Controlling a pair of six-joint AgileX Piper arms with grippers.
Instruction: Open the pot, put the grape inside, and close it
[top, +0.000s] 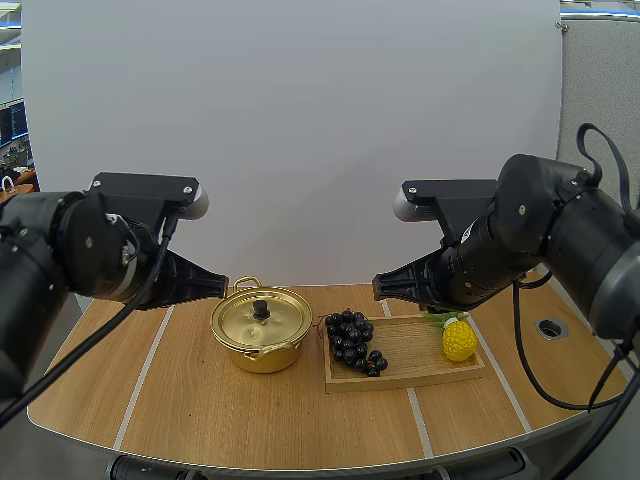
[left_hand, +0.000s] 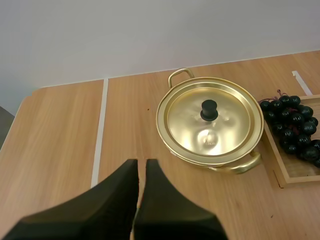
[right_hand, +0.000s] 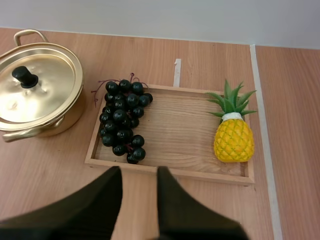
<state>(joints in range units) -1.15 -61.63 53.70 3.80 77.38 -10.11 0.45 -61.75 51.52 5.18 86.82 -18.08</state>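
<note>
My left gripper (left_hand: 141, 162) hangs above the tabletop (top: 150, 400) with its jaws almost together, only a thin slit between them, holding nothing. In the high view it shows at about 10 o'clock of the shiny round gold metal pot (top: 260, 335). My right gripper (right_hand: 136, 170) has its jaws plainly apart and empty, touching nothing.

The pot has two loop handles. Its smooth gold lid (left_hand: 210, 122), with a black knob (left_hand: 209, 110), sits closed on it.

At 3 o'clock of the pot lies a shallow rectangular wooden tray (top: 400, 382). The bunch of glossy black grapes (top: 352, 342) rests at the tray's 9 o'clock end. A small yellow toy pineapple with green leaves (top: 458, 338) is at the 3 o'clock end.
</note>
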